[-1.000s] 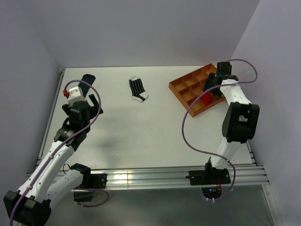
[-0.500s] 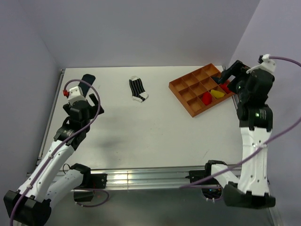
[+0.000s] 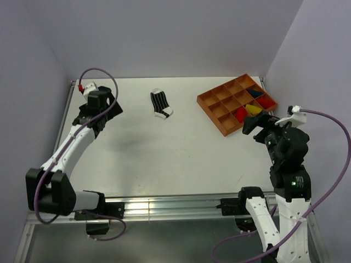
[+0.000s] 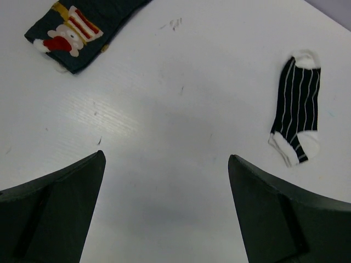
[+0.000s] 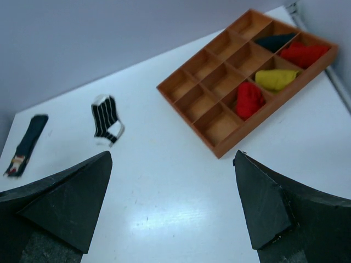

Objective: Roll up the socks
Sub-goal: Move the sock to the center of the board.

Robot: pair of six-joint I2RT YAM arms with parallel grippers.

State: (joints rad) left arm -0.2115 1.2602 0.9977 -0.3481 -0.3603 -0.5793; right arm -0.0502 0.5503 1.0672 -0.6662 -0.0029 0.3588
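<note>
Just white table — socks — lilac walls

White arms, black joints, looping purple cables.

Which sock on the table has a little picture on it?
The dark navy sock, with a red-and-white cartoon figure near one end. The other flat one, the black sock, has only white stripes.

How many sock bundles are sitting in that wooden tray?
4, all at the tray's right end: a dark blue bundle, a red bundle beside it, a yellow bundle in front, and a second red bundle next along. None seem hidden.
</note>
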